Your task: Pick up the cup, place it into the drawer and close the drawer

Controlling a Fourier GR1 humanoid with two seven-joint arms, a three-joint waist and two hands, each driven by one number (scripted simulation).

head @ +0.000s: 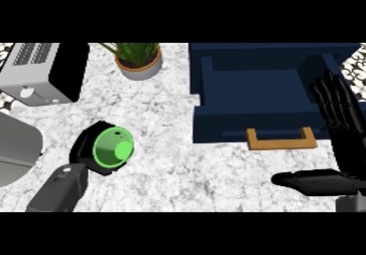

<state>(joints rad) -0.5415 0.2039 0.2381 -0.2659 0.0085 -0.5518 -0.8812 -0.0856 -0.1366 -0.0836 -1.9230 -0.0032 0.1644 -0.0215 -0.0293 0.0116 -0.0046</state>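
My left hand (84, 147) is curled round the green cup (115, 148), and I can look straight into the cup's mouth. It is over the marble counter (178, 169), well left of the dark blue drawer (259, 84). The drawer stands open, its wooden handle (281, 139) toward me. My right hand (344, 172) rests open at the right edge, fingers straight, beside the drawer. A potted plant (139, 62) and a toaster (38, 74) sit further back.
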